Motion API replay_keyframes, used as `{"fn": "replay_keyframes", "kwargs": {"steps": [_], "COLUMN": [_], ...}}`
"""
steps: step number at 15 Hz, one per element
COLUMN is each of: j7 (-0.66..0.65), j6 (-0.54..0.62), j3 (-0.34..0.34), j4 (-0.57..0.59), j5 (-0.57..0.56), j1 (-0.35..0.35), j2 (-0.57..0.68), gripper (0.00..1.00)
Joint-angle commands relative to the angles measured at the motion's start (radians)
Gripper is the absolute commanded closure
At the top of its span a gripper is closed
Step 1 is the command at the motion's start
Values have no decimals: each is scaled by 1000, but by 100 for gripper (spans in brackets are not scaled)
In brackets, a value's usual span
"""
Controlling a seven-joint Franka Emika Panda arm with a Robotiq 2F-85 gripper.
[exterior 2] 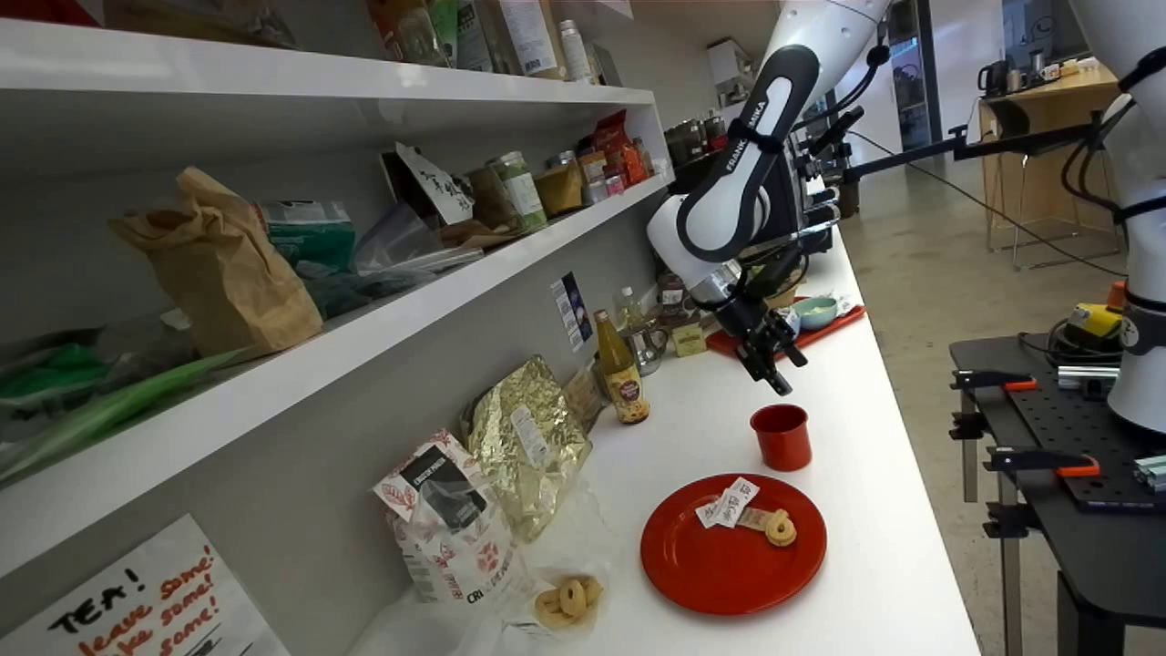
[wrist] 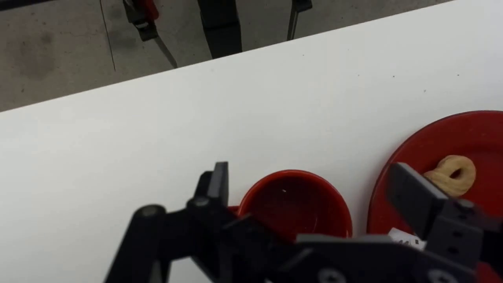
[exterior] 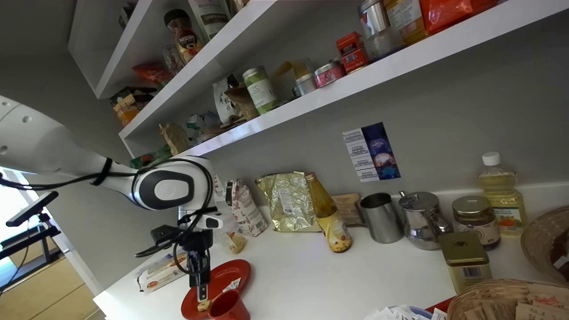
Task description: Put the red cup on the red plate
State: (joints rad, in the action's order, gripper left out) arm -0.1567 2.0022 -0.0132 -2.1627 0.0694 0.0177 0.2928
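Note:
The red cup (exterior 2: 783, 442) stands upright on the white counter beside the red plate, apart from it. It also shows in an exterior view (exterior: 230, 306) and in the wrist view (wrist: 298, 200), where its inside looks bare and a bit of handle shows. The red plate (exterior 2: 697, 574) lies flat with a ring biscuit and paper slips on it; it also shows in an exterior view (exterior: 238, 267) and in the wrist view (wrist: 436, 133). My gripper (exterior 2: 789, 374) is open and empty above the cup. In the wrist view its fingers (wrist: 310, 175) are spread wider than the cup.
A bag of ring biscuits (exterior 2: 569, 599), a patterned packet (exterior 2: 451, 524), a gold foil bag (exterior 2: 528, 446) and a yellow bottle (exterior 2: 621, 374) stand along the wall. A shelf (exterior: 284, 118) runs above. A red tray with bowls (exterior 2: 824, 333) lies farther along. The counter's front edge (wrist: 177, 67) is near.

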Motion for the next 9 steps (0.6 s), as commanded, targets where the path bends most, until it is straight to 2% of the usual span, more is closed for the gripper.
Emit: {"fn": "replay_keyframes", "kwargs": {"steps": [1, 9], "j7": [-40, -79], "j6": [46, 147], "j3": [-23, -53], "j4": [18, 10], "j5": [41, 108], "j1": [15, 44], "j2": [49, 76], "gripper": [0, 0]}}
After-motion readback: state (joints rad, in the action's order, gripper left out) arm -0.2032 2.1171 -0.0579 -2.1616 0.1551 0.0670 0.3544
